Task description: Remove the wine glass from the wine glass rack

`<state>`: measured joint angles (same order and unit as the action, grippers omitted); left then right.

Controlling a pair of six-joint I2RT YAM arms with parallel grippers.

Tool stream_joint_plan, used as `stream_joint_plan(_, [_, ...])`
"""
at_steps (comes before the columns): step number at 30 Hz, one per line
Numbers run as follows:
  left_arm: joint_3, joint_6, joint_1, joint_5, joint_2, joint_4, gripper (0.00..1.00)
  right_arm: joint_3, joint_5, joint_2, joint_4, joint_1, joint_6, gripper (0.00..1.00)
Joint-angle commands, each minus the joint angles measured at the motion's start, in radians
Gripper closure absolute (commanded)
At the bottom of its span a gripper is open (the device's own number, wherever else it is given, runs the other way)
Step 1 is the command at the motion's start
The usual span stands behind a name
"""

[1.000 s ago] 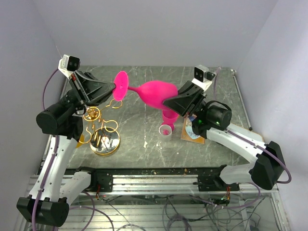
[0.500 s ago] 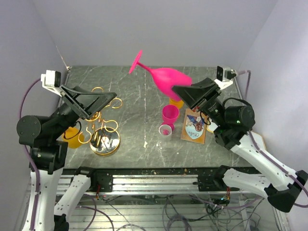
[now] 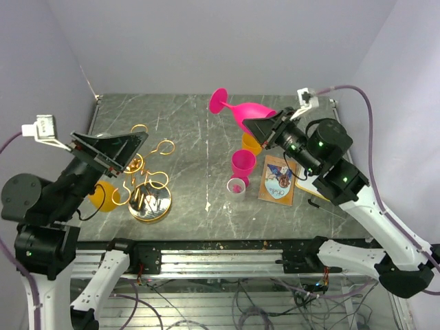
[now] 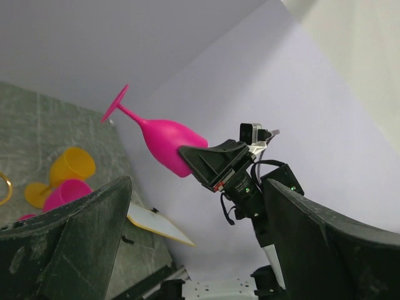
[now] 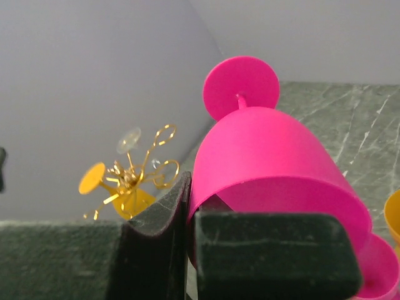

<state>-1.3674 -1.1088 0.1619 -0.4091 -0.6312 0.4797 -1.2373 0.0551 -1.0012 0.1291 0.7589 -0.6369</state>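
Observation:
The pink wine glass (image 3: 245,114) hangs tilted in the air above the table's back right, foot pointing up and left. My right gripper (image 3: 258,128) is shut on the rim of its bowl; the right wrist view shows the wine glass (image 5: 269,150) wall pinched between the two fingers (image 5: 156,250). The gold wine glass rack (image 3: 147,187) stands at the left, apart from the glass, with an orange glass (image 3: 103,195) hanging on it. My left gripper (image 3: 130,147) is raised over the rack, open and empty. From the left wrist the wine glass (image 4: 164,139) shows far beyond the spread fingers (image 4: 69,244).
Below the held glass stand a pink cup (image 3: 243,163), a small white cup (image 3: 236,186) and an orange glass (image 3: 251,143). A printed card (image 3: 278,180) lies at their right. The rack's round disc base (image 3: 151,205) sits near the front left edge.
My left gripper has opened, let go of the glass's foot and pulled back to the left. The right arm has carried the glass toward the back, away from the rack.

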Motion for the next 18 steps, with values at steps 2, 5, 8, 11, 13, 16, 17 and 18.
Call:
stream_joint_plan(2, [-0.107,0.148,0.004,0.134,0.012,0.162,0.04,-0.159,-0.284,-0.11,0.193,0.003,0.247,1.0])
stream_joint_plan(5, [-0.154,0.188,0.005,0.166,0.018,0.193,0.03,-0.217,-0.404,-0.189,0.245,0.006,0.247,1.0])
stream_joint_plan(8, [-0.195,0.226,0.005,0.181,0.016,0.232,0.03,-0.284,-0.419,-0.286,0.352,0.013,0.243,1.0])
stream_joint_plan(11, [-0.221,0.263,0.005,0.194,0.021,0.267,0.02,-0.367,-0.383,-0.385,0.487,0.029,0.253,1.0])
stream_joint_plan(13, [-0.231,0.284,0.005,0.202,0.025,0.282,0.02,-0.434,-0.319,-0.457,0.594,0.053,0.271,1.0])
stream_joint_plan(16, [-0.247,0.319,0.005,0.217,0.024,0.301,0.02,-0.507,-0.217,-0.541,0.691,0.103,0.292,1.0])
stream_joint_plan(17, [-0.253,0.33,0.005,0.221,0.022,0.306,0.02,-0.527,-0.184,-0.565,0.714,0.118,0.295,1.0])
stream_joint_plan(18, [-0.261,0.341,0.005,0.223,0.017,0.312,0.02,-0.544,-0.149,-0.587,0.734,0.136,0.3,1.0])
